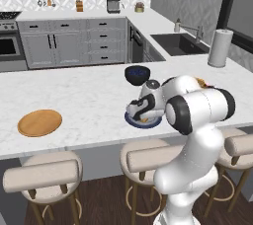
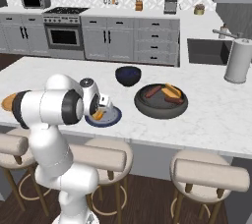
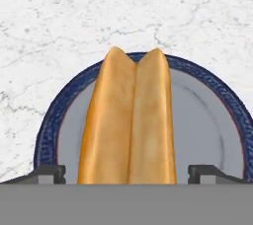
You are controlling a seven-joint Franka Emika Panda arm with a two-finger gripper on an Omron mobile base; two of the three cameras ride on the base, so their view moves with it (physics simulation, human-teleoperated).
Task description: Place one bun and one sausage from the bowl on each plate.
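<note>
A golden bun (image 3: 128, 120) lies on the blue-grey plate (image 3: 207, 115) with the dark blue rim. My gripper (image 3: 128, 172) hangs just above it, open, one fingertip on each side of the bun and a small gap to each. In the base views the gripper (image 2: 101, 110) sits low over that plate (image 2: 112, 118) near the counter's front edge. To the right, the wide dark bowl (image 2: 161, 102) holds two sausages (image 2: 153, 91) and another bun (image 2: 172, 91). The tan wooden plate (image 1: 40, 122) lies bare at the far left.
A smaller dark blue bowl (image 2: 128, 75) stands behind the blue-grey plate. A paper towel roll (image 2: 237, 61) is at the counter's far right by the sink (image 1: 179, 44). Stools (image 1: 42, 174) line the front edge.
</note>
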